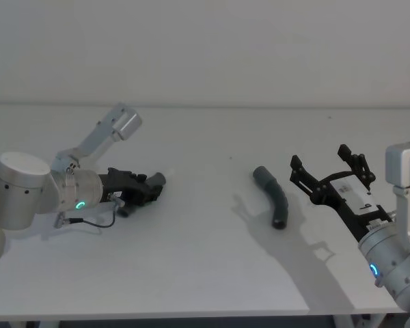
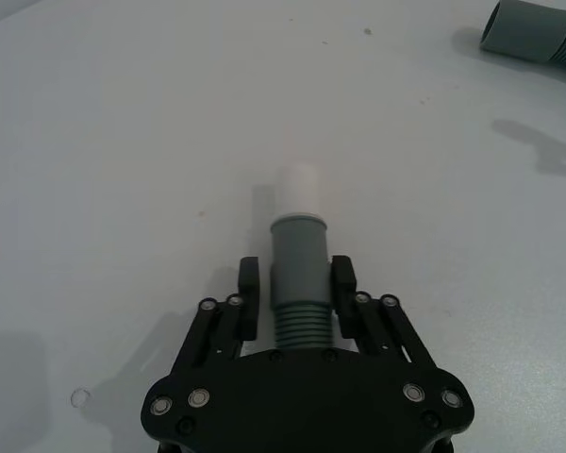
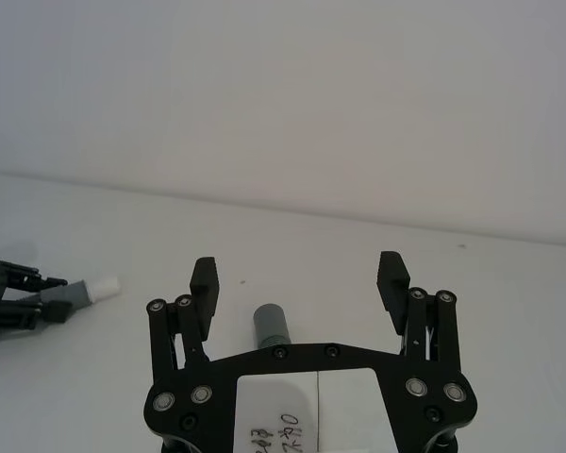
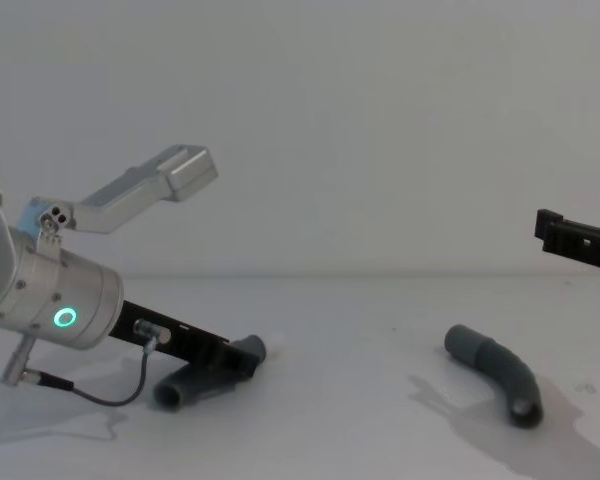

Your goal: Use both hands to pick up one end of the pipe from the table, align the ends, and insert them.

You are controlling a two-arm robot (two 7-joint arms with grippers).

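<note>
This looks like a robotics lab or test room, not a home or a shop. A plain matte white surface [image 1: 205,273] runs back to a bare, pale wall [image 1: 205,48]. Two silver cylindrical robot arms reach over the surface. The left arm [image 1: 24,188] has a glowing green ring and a thin black cable [image 1: 89,223] looping from it. The right arm [image 1: 396,263] has a lit ring and carries a white handwritten label [image 3: 278,436].

The right gripper [image 3: 299,279] hangs with its fingers spread wide; the grey pipe piece [image 3: 272,327] lies between them on the table [image 3: 472,283]. Farther off, the left gripper [image 3: 47,298] stands open around the white-tipped piece [image 3: 92,291].
</note>
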